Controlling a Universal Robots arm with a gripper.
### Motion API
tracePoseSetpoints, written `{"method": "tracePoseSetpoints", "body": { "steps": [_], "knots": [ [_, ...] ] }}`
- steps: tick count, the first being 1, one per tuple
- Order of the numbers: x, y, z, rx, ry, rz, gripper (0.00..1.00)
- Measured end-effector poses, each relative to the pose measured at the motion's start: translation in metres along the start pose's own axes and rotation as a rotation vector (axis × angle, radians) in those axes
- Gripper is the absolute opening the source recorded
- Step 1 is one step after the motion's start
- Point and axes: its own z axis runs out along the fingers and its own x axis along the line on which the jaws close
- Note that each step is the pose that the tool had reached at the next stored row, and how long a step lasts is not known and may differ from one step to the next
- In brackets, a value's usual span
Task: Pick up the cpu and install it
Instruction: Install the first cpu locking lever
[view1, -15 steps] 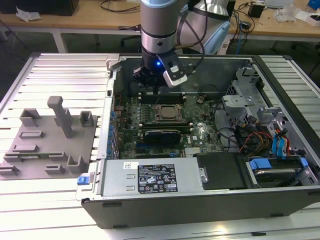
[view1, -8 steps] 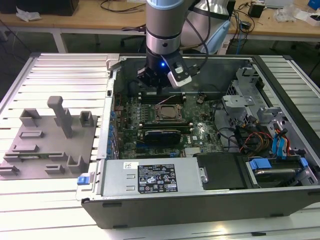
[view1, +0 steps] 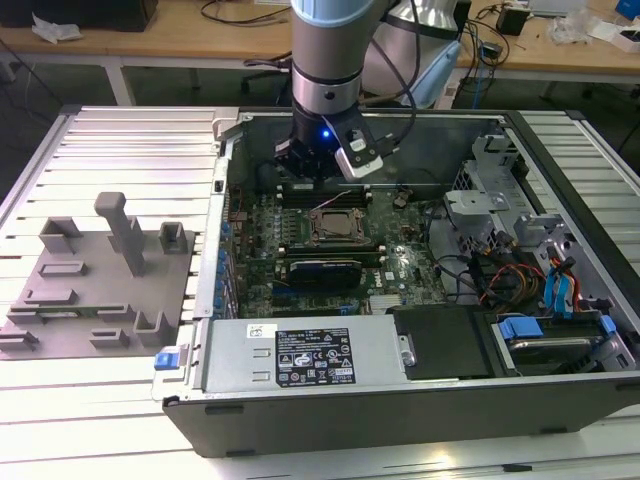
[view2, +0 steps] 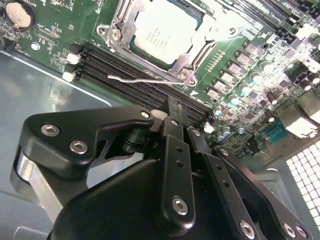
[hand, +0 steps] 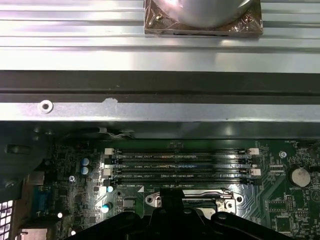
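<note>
The cpu (view2: 161, 31), a pale silvery square chip, lies flat inside the dark socket frame (view2: 187, 65) on the green motherboard. The frame's metal rim stands around it, and a thin wire lever (view2: 140, 80) sticks up at a slant from the far side. My gripper (view2: 172, 105) hangs just above the board beside the socket, over the memory slots, shut with nothing between its fingers. In the exterior view the gripper (view1: 316, 170) sits just behind the socket frame (view1: 338, 222), inside the open computer case. In the first wrist view the gripper (hand: 175, 197) shows as one dark column over the socket's edge.
A grey moulded tray (view1: 100, 280) lies outside the case on the exterior view's left. A long silver box (view1: 310, 355) with a label spans the case front. Memory slots (hand: 180, 165) run beside the socket. Drive cages and cables (view1: 510, 260) crowd the exterior view's right.
</note>
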Motion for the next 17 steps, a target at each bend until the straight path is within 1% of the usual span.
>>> {"method": "tracePoseSetpoints", "body": {
  "steps": [5,10,11,12,15,17],
  "knots": [
    [-0.0003,-0.0007,0.0032,0.0000,0.0000,0.000,0.11],
    [-0.0006,-0.0020,0.0090,0.0000,-0.0001,0.000,0.11],
    [-0.0010,-0.0025,0.0112,-0.0001,-0.0002,0.001,0.11],
    [-0.0019,-0.0030,0.0134,0.0001,-0.0007,0.004,0.11],
    [-0.0052,-0.0036,0.0169,0.0003,-0.0028,0.015,0.11],
    [-0.0090,-0.0043,0.0205,0.0006,-0.0066,0.034,0.11]
  ]
}}
